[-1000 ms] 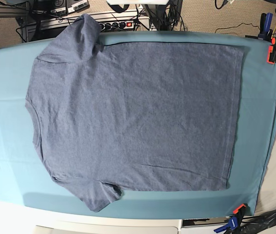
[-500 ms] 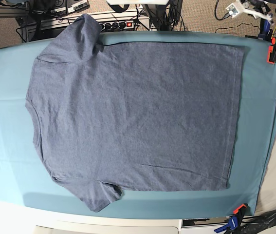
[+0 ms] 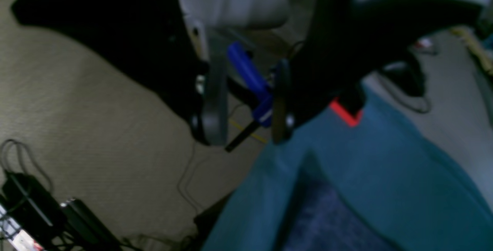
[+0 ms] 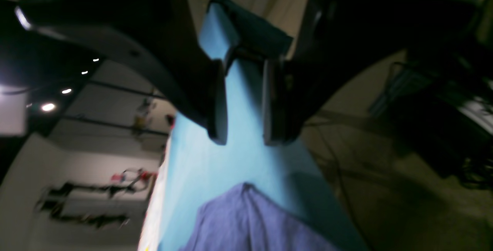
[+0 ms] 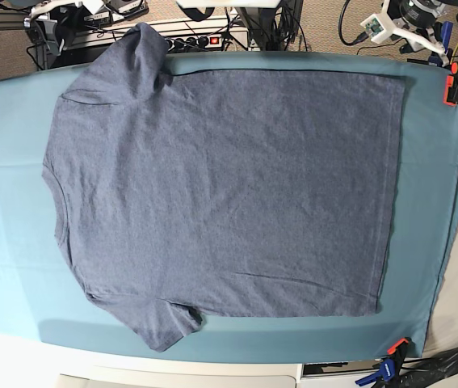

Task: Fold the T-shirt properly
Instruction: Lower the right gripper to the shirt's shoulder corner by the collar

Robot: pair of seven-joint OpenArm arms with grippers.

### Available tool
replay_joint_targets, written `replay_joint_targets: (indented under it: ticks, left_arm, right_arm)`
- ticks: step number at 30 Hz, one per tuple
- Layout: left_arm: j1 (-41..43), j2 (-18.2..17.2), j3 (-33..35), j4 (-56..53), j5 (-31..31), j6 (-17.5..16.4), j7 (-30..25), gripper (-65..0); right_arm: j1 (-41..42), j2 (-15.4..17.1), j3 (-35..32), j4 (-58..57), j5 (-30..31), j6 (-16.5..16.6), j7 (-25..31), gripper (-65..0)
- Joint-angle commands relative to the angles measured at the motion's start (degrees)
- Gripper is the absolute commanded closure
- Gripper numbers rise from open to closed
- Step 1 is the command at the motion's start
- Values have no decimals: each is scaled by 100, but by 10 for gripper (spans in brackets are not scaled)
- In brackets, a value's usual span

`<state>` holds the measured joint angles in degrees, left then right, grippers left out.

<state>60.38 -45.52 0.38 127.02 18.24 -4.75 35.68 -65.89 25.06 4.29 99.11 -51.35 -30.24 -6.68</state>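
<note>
T-shirt [image 5: 220, 190] lies spread flat on the teal table cloth [image 5: 10, 242], plain side up with no lettering showing. In the base view its collar end is toward the left and its straight bottom hem toward the right. One sleeve reaches up to the far edge of the table, and its tip hangs just past the cloth's edge near a power strip [image 5: 188, 40] on the floor. The other sleeve points toward the near edge at the lower left. The fabric is smooth, with only faint creases near the lower hem.

An orange clamp [image 5: 453, 83] pins the cloth at the upper right corner, and another orange and blue clamp [image 5: 390, 360] sits at the lower right.

The left gripper [image 3: 244, 126] is off the table beyond that upper right corner, above the carpet. Its two fingers stand apart with nothing between them. Below it the left wrist view shows the cloth's corner, the orange clamp, and a small patch of the shirt at the bottom edge.

The right gripper [image 4: 242, 128] is beyond the far left part of the table. Its two fingers are parted with a clear gap and nothing held. The right wrist view looks along the cloth, with one sleeve of the shirt in the lower part of the picture. Neither gripper touches the shirt.
</note>
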Motion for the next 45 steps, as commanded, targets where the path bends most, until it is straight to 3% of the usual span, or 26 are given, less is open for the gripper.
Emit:
replay_joint_targets:
  ticks: [1, 6, 15, 22, 29, 33, 39, 45]
  left_arm:
    - [55, -131, -13, 83, 146, 42, -146, -185]
    - [-24, -431, -13, 83, 595, 42, -527, -185]
    - [-525, -503, -13, 83, 643, 39, -538, -185]
    - [-546, -511, -13, 83, 514, 17, -678, -185]
    - [-549, -511, -13, 83, 514, 15, -686, -185]
    - [-546, -511, -13, 83, 511, 17, -686, -194]
    - [-546, -496, -13, 83, 514, 20, -680, -209]
    - [-546, -479, -13, 83, 511, 20, -680, -209]
  right_arm:
    - [-39, 39, 37, 59, -116, -136, -9, -172]
    - [332, 66, 24, 59, -820, -289, -28, -172]
    - [699, 138, 26, 68, -1139, -817, -160, -172]
    - [699, 780, 26, 66, -1169, -815, -326, -172]
    - [699, 1058, 26, 66, -1169, -710, -254, -172]
    - [699, 1283, 26, 66, -1161, -153, -201, -172]
    - [699, 1582, 15, 85, -730, 1051, -55, -171]
    - [697, 1746, 15, 610, -188, 3075, -39, -124]
